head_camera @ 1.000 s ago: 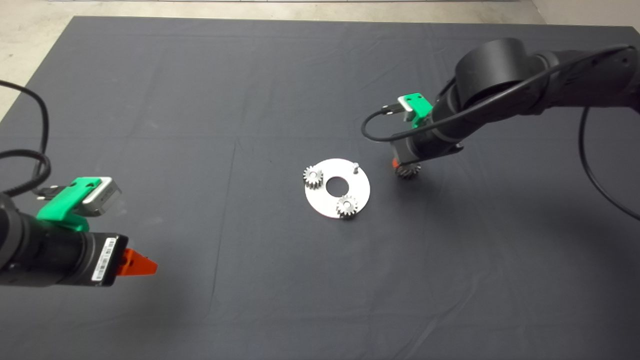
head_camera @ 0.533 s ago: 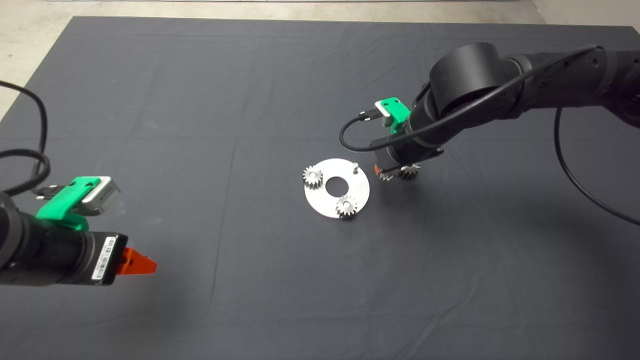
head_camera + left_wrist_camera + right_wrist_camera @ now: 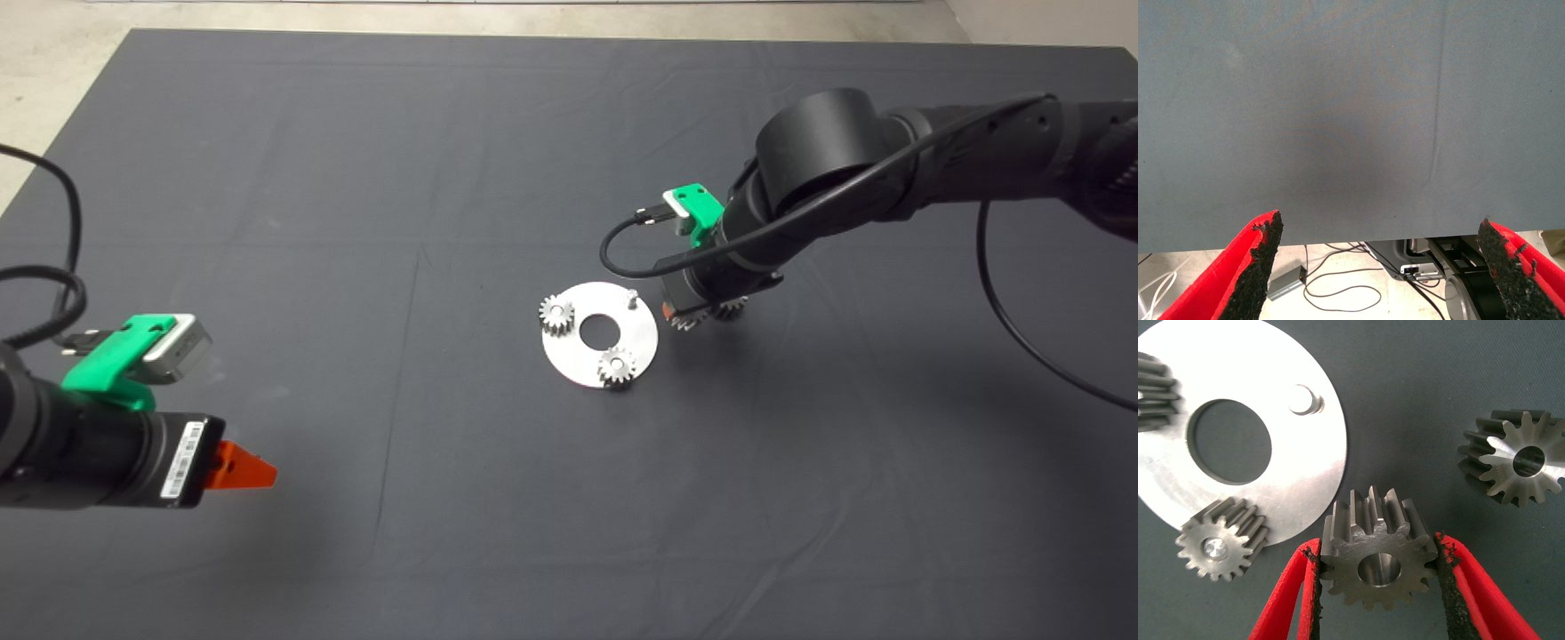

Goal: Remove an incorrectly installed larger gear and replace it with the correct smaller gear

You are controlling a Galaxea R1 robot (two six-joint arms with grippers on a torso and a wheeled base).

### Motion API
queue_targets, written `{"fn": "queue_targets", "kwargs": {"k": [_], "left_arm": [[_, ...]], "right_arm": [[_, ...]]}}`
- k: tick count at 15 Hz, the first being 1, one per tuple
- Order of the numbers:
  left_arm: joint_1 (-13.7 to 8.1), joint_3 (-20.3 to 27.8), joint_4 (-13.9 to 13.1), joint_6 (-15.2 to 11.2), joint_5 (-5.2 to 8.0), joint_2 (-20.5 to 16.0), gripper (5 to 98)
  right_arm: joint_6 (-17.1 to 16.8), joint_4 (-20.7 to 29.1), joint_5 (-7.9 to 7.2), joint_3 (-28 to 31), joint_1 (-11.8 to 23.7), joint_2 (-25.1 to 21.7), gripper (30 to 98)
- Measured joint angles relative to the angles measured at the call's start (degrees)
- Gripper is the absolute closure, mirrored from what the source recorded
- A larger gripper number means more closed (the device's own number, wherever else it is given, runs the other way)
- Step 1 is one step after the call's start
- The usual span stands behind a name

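Note:
My right gripper (image 3: 1377,547) is shut on the smaller gear (image 3: 1371,568), holding it by its toothed sides just off the right rim of the round metal plate (image 3: 1315,477). In the head view the right gripper (image 3: 680,318) hovers beside the plate (image 3: 582,363). The larger gear (image 3: 1515,460), with long pointed teeth, lies on the mat to the right of the gripper (image 3: 733,309). The plate carries two small gears (image 3: 556,316) (image 3: 617,366) and one bare pin (image 3: 1305,400). My left gripper (image 3: 1381,267) hangs open and empty at the mat's left side (image 3: 244,468).
The dark mat (image 3: 444,178) spreads wide around the plate. Bare floor shows beyond its far edge. Cables and a stand on the floor appear past the mat's near edge in the left wrist view.
My right arm has moved left from over the larger gear toward the plate, carrying the smaller gear. The larger gear stays on the mat. The left arm has barely moved.

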Motion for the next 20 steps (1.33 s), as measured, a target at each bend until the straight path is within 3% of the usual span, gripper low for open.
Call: {"fn": "queue_targets", "kwargs": {"k": [13,20], "left_arm": [[0.0,0.0,0.0,0.0,0.05,0.1,29.2],[0.0,0.0,0.0,0.0,0.05,0.4,29.2]], "right_arm": [[-0.7,3.5,0.11,-9.0,0.0,8.6,93.3],[-3.8,8.2,-0.19,-14.5,0.0,9.1,93.4]]}}
